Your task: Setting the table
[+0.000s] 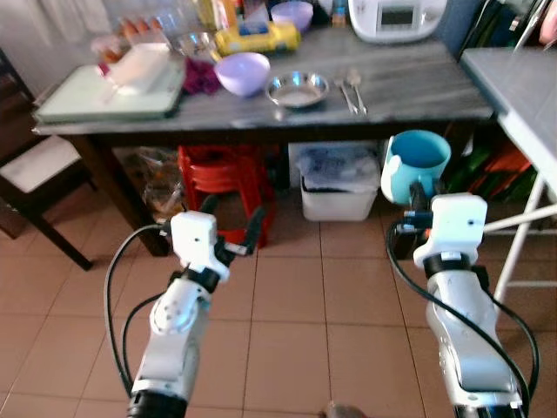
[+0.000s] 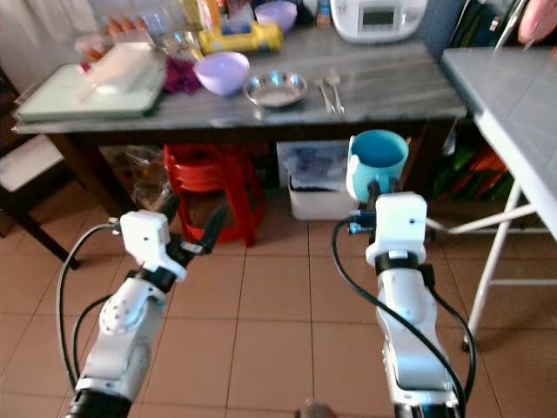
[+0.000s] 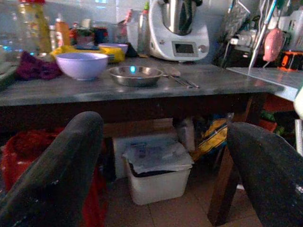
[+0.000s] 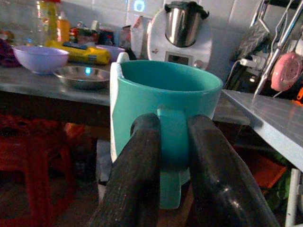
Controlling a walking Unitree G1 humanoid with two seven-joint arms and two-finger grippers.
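Right wrist view puts the teal mug (image 4: 163, 101) close up: the right gripper (image 4: 173, 142) has its two black fingers (image 4: 137, 170) pinched on the mug's handle, which faces the camera, and the mug stands upright with its open mouth up. From the head views the mug (image 1: 416, 164) hangs in the air in front of the grey table (image 1: 409, 87), higher than its top and above the tiled floor (image 1: 296, 313), with the handle turned back toward the robot. No writing or brand can be read anywhere — the display on the white kitchen machine (image 4: 182, 35) is too small to make out, and the yellow packet (image 1: 257, 37) shows no legible label.

The left gripper (image 1: 231, 228) is held in front of the table, a little above the height of its top, with its fingers (image 3: 57, 170) spread wide and nothing between them, pointing level toward the table.

On the tabletop lie a lilac bowl (image 1: 242, 72), a steel dish (image 1: 297, 89) just beside it and a fork and a spoon lying side by side, their long axes running from the front edge toward the back — their heads at the far end. A pale green tray (image 1: 96, 100) sits at the left end. Under the table are a red stool (image 1: 222, 178) and a white bin (image 1: 335, 183). A second grey surface (image 1: 518, 83) on white legs stands to the right, and the floor is terracotta tile.
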